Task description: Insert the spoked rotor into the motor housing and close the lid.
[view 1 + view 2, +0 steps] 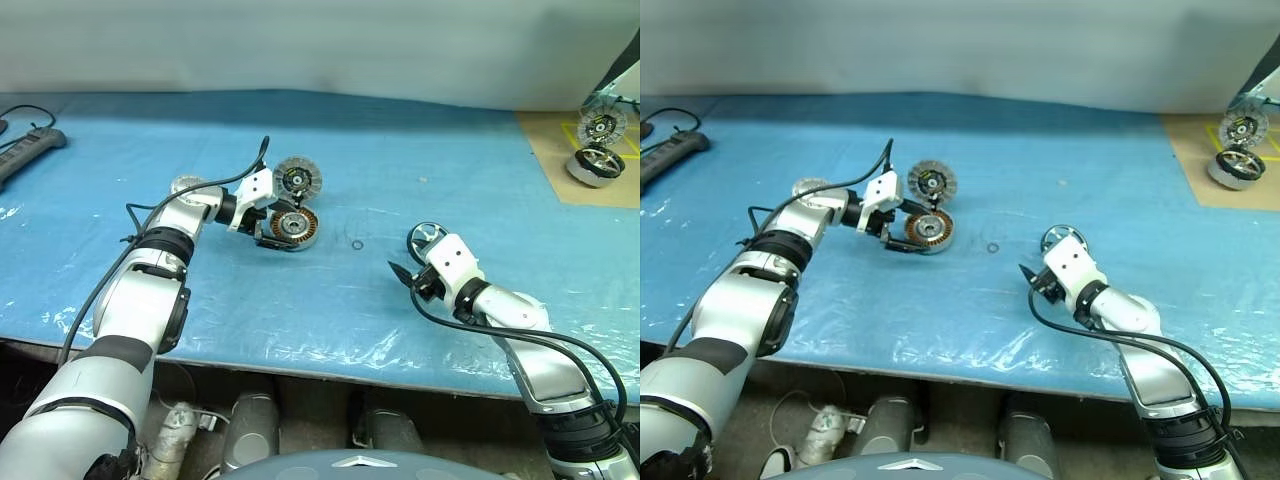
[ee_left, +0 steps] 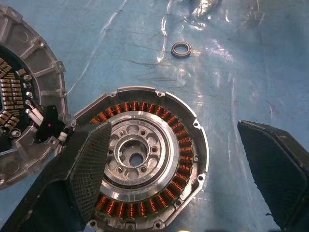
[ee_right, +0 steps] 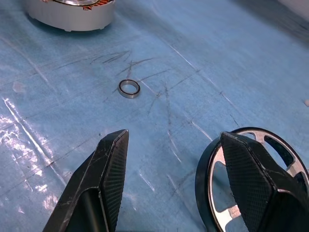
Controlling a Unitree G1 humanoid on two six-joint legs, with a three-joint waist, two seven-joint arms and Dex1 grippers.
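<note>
Left gripper (image 2: 171, 159): jaws are standing wide apart over the motor housing (image 1: 292, 227); one finger (image 2: 91, 169) is lying across the copper windings and the inner silver plate, the other is hanging beyond the rim; nothing is being gripped.
Right gripper (image 3: 176, 179): jaws are standing partly apart; one finger (image 3: 251, 179) is covering part of the spoked rotor (image 3: 280, 154), the other is hanging over bare sheet; whether that finger is touching the rotor, I cannot tell.
Housing: is sitting flat on the blue sheet (image 1: 400, 150), a squat round silver-grey cup with small screw tabs along its rim, a ring of copper-coloured coils, and a bright machined hub with a centre hole and small bolt holes.
Lid (image 1: 297, 179): is standing tilted just behind the housing, touching its rim; a grey ribbed disc with a dark centre.
Rotor: is lying on the sheet well to the right of the housing; a shiny silver ring with a dark outer edge and open slots between its spokes.
Small ring (image 3: 129, 88): is lying flat between housing and rotor, thin, metallic.
Sheet: is showing crinkled, glossy plastic with fine scratch marks.
Power strip (image 1: 28, 150): is lying at the far left edge.
</note>
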